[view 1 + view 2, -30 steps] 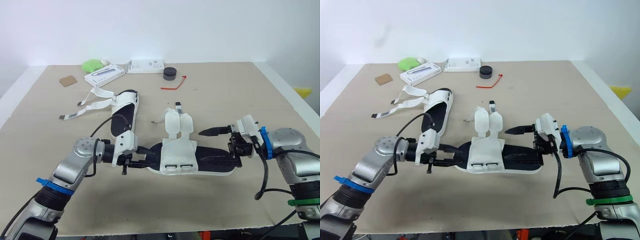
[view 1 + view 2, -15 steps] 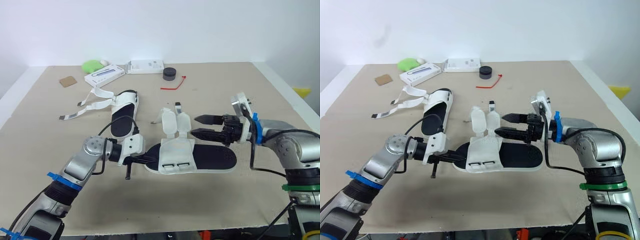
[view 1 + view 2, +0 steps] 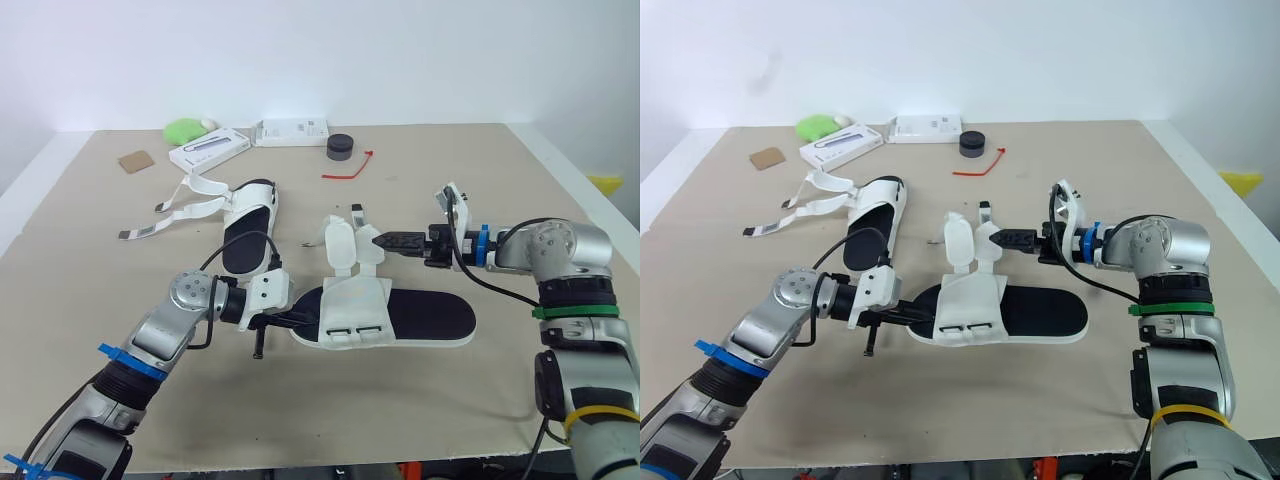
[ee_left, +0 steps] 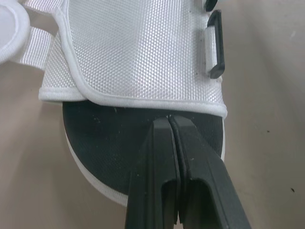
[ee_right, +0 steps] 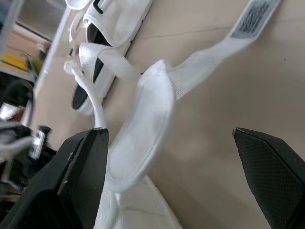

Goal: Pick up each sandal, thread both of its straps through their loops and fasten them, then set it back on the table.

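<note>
Sandal (image 3: 430, 318): black footbed, white woven mesh upper.
Left gripper (image 4: 170, 119): closed, empty, tips at its 9 o'clock end.
Right gripper (image 5: 166, 131): wide open, padded strap (image 5: 143, 121) between fingers.

Silver-grey rounded arms (image 3: 165, 330) trail black cables (image 3: 498, 292) and wear blue bands (image 3: 122, 358), the right also a green band (image 3: 563, 311), ending in the black-fingered left gripper (image 3: 303, 322) and right gripper (image 3: 384, 241).

The near sandal (image 3: 400, 320) lies on the tabletop (image 3: 480, 180) between my left pincer (image 4: 169, 121), at its left end, and my right pincer (image 3: 388, 241), at its straps (image 3: 340, 243) behind. The far sandal (image 3: 248, 225) lies behind-left, and boxes (image 3: 208, 149) sit at the far edge.
</note>
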Controlling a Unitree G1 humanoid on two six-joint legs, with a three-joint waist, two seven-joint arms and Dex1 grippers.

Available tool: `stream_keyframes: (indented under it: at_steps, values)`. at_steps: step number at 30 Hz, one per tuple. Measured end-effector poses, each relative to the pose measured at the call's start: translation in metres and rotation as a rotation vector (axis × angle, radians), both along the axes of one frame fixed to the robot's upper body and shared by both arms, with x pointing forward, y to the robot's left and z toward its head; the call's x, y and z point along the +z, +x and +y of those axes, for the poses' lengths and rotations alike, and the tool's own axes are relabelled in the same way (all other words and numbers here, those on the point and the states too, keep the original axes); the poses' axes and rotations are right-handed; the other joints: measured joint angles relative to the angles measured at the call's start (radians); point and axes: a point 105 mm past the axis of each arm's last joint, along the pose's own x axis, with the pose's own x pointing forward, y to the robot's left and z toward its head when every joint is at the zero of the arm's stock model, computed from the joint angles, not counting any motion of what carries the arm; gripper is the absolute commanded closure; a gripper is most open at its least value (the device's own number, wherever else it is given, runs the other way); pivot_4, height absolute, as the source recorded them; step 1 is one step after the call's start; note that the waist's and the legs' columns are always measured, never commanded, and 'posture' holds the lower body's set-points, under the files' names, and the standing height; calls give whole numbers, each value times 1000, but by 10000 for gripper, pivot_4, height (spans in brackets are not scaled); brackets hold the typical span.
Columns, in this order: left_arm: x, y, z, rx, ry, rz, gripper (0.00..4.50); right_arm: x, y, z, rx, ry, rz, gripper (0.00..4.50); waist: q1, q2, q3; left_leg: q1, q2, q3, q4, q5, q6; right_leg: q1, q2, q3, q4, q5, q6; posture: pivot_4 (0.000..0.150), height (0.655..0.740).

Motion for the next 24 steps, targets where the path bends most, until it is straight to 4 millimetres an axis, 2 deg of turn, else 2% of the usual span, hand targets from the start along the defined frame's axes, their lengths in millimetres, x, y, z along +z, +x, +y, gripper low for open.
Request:
stream_keyframes:
  at_steps: [4, 14, 17, 24]
  values:
    - [0, 0, -2, -1, -6, -1, 44490, 5, 14, 13, -20, 56, 37, 0, 0, 0, 0, 0, 0, 1, 0, 0, 0, 0, 1, 0, 0, 1, 0, 1500, 7400]
    - [0, -2, -3, 1, -14, -4, 44490, -5, 37, 16, -136, 111, 111, 0, 0, 0, 0, -4, -1, 1, 0, 0, 1, -3, -1, 1, -1, 4, -5, 1500, 7400]
    - [-1, -2, -3, 4, -15, -4, 45000, -10, 41, 12, -181, 121, 129, 9131, 0, 0, 0, -5, -1, 1, 0, 0, 1, -4, -1, 1, -1, 4, -5, 1500, 7400]
    - [-1, -4, -2, 3, -16, -18, 45000, -12, 43, 18, -170, 113, 121, 44579, 0, 0, 0, -8, -1, 2, 0, 0, 1, -8, -1, 2, 0, 4, -5, 1500, 7400]
